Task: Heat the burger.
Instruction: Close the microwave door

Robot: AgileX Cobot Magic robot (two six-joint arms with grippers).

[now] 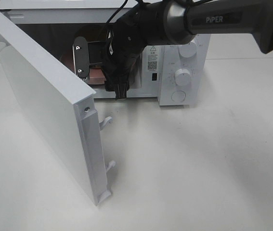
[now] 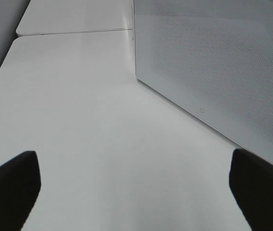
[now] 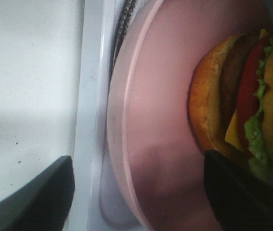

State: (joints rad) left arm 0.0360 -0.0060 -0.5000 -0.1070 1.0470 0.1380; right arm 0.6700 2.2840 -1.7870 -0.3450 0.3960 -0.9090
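right wrist, burger [image 3: 242,108] on plate [image 3: 160,72], just beside spread right hand [image 3: 136,197]

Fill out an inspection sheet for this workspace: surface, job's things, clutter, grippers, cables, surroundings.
Surface: white matte tabletop, a few dark specks.
Job's things: burger with glossy brown bun, green lettuce and a cheese slice sits on a flat round pink plate inside the white microwave oven; the oven's white door stands wide open.
Clutter: nothing seen.
Grippers: right gripper at the oven's mouth, jaws open on either side of the plate's rim, holding nothing; left gripper open over the table beside the door.
Cables: black cable runs along the right arm.
Surroundings: second white table butts against this one.
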